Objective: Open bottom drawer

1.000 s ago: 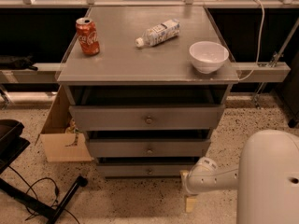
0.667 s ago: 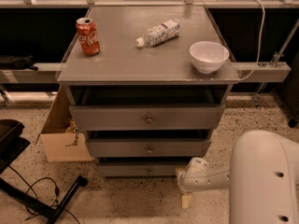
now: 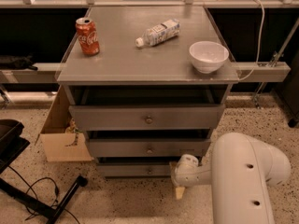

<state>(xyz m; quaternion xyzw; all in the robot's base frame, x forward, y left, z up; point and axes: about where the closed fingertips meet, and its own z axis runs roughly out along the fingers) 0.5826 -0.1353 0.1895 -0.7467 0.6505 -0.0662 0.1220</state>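
Note:
The grey cabinet (image 3: 147,62) has three flat grey drawer fronts, each with a small round knob. The bottom drawer (image 3: 131,171) is the slimmest, just above the floor, with its knob (image 3: 149,170) at centre. It sits roughly in line with the drawers above. My gripper (image 3: 177,178) is at the end of the white arm (image 3: 243,176), low down at the right end of the bottom drawer's front, to the right of the knob. The arm hides the drawer's right end.
On the cabinet top stand a red soda can (image 3: 88,36), a plastic bottle lying on its side (image 3: 158,32) and a white bowl (image 3: 209,56). A cardboard box (image 3: 60,139) stands left of the cabinet. Black stand legs and a cable (image 3: 46,202) lie on the speckled floor.
The white arm has swung left and fills more of the lower right. The gripper has moved left along the bottom drawer's front, nearer the knob. The drawers have not moved.

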